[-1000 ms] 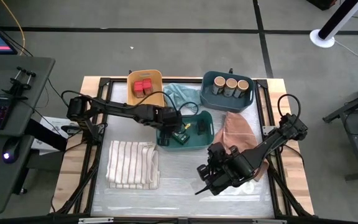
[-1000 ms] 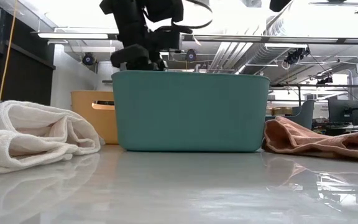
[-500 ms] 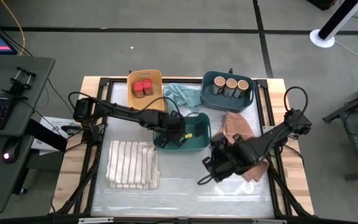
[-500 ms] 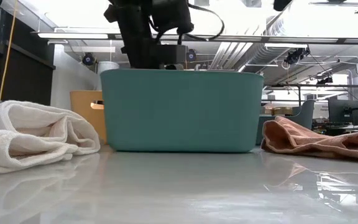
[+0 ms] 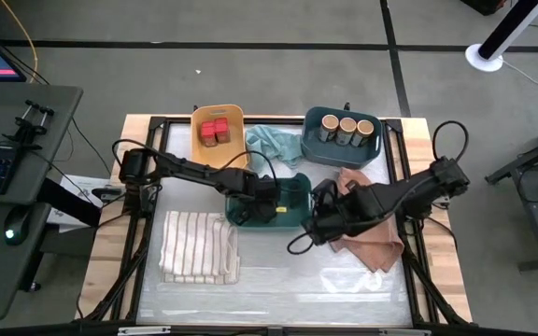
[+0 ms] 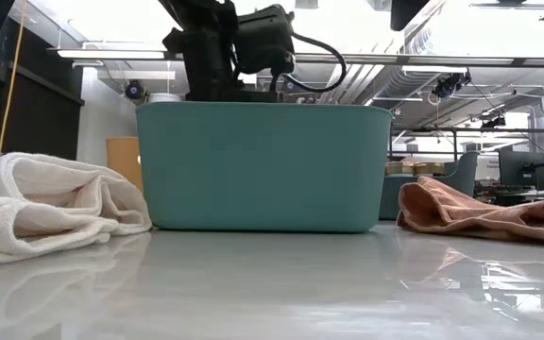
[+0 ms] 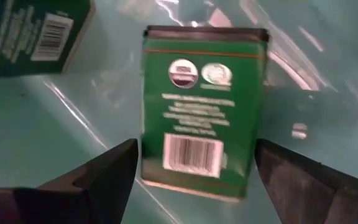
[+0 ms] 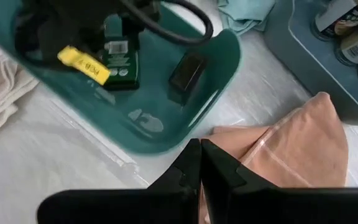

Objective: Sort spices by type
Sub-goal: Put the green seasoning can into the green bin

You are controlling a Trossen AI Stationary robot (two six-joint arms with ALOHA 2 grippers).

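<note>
Our left gripper (image 7: 194, 180) inside the teal bin (image 5: 299, 189) at mid-table, fingers spread wide either side of a green-labelled tin (image 7: 202, 112) lying flat on the bin floor, our right gripper (image 8: 200, 163) pinched closed, empty, above the pink cloth (image 5: 362, 191) beside the bin

Green-labelled flat tins (image 7: 201, 109) are lying in the teal bin (image 5: 297, 217), red-topped jars (image 5: 215, 130) and tan-lidded jars (image 5: 346, 129) sitting in separate bins.

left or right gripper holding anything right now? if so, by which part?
Nothing is held. The left gripper is open inside the teal bin, fingers either side of a green-labelled tin without touching. The right gripper is shut, empty, above the peach cloth.
</note>
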